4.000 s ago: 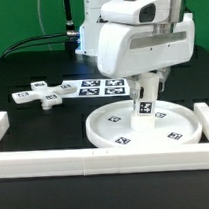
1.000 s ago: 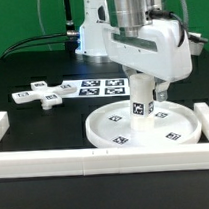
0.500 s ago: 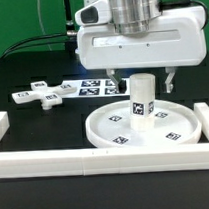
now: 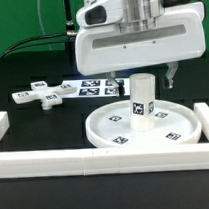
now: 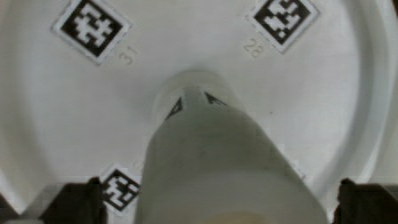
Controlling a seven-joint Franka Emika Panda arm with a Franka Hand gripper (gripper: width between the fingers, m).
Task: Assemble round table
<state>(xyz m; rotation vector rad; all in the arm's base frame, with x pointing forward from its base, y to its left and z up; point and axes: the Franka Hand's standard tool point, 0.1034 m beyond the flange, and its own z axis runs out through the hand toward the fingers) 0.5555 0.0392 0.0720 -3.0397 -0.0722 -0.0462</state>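
Observation:
The large rimmed round disc [image 4: 114,132] lies flat on the table at the exterior view's right. The short cylinder leg [image 4: 142,100] stands upright at its centre. My gripper [image 4: 142,83] hangs just above the leg, open, with one finger on each side of the leg's top and clear of it. In the wrist view the leg [image 5: 222,150] fills the middle, the gripper [image 5: 222,205] straddles it, and the tagged disc [image 5: 178,40] lies behind. The cross-shaped base [image 4: 47,94] lies on the table at the exterior view's left.
The marker board [image 4: 97,88] lies behind the disc next to the base. Long white border bars run along the front [image 4: 96,158], the exterior view's left [image 4: 2,124] and right [image 4: 205,116]. Cables trail at the back left.
The gripper has let go of the leg, turned square to the camera and opened wide; the leg stays upright on the disc. Little has moved in the last half second.

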